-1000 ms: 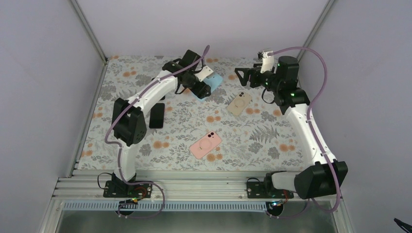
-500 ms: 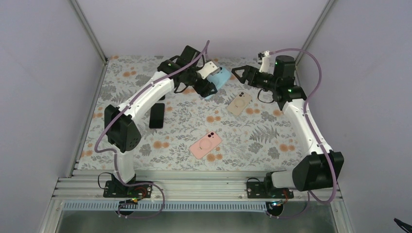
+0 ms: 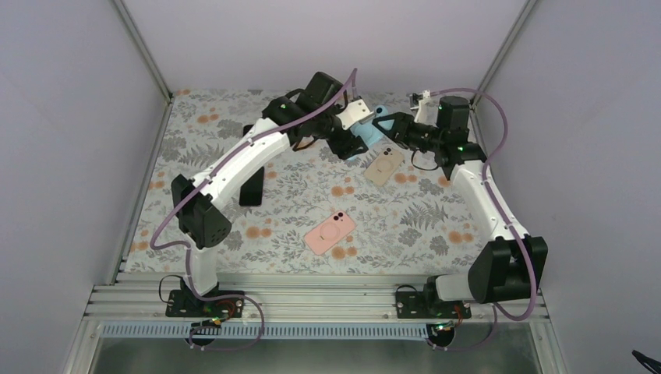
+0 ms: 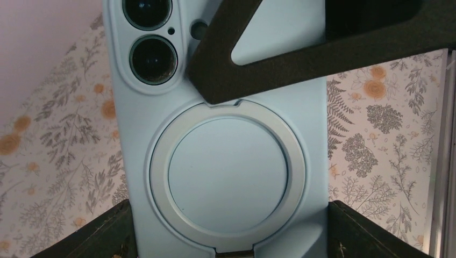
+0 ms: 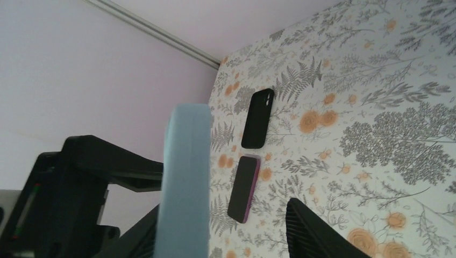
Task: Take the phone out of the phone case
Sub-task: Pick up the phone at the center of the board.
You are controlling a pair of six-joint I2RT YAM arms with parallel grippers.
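We are holding the blue phone case (image 4: 226, 177) aloft over the far table (image 3: 436, 226), left gripper (image 3: 348, 140) clamped across it, right gripper (image 3: 387, 126) part-open astride its top, risking an off-centre squeeze twisting it loose.

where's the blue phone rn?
Top view: the blue phone is held in the air at the far middle by the left gripper, just beyond the beige phone, with the right gripper straddling its free end.
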